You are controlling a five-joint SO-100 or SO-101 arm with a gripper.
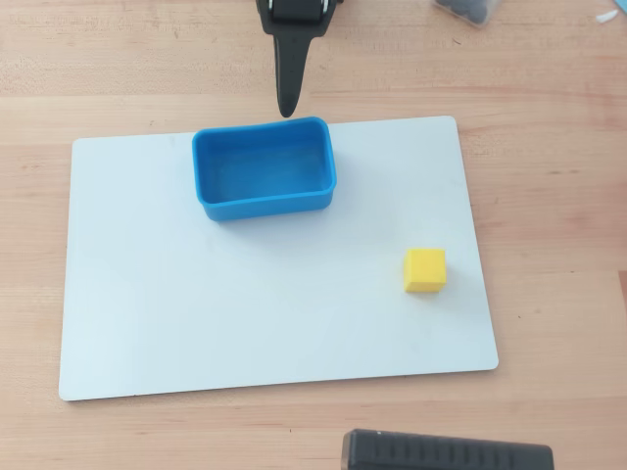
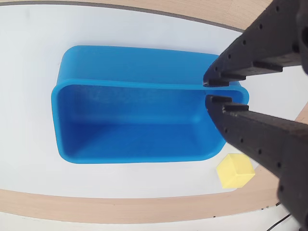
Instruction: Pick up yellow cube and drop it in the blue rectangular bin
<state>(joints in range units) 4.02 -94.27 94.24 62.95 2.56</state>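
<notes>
The yellow cube sits on the white board, to the right of and below the blue rectangular bin in the overhead view. The bin stands upright and empty near the board's top edge. My gripper hangs just beyond the bin's top wall, shut and empty, its tips meeting in one point. In the wrist view the gripper comes in from the right, its black fingers almost touching over the bin's right end. The cube lies beyond the bin's lower right corner.
The white board lies on a wooden table. A black ribbed block sits at the bottom edge of the overhead view. A dark object lies at the top right.
</notes>
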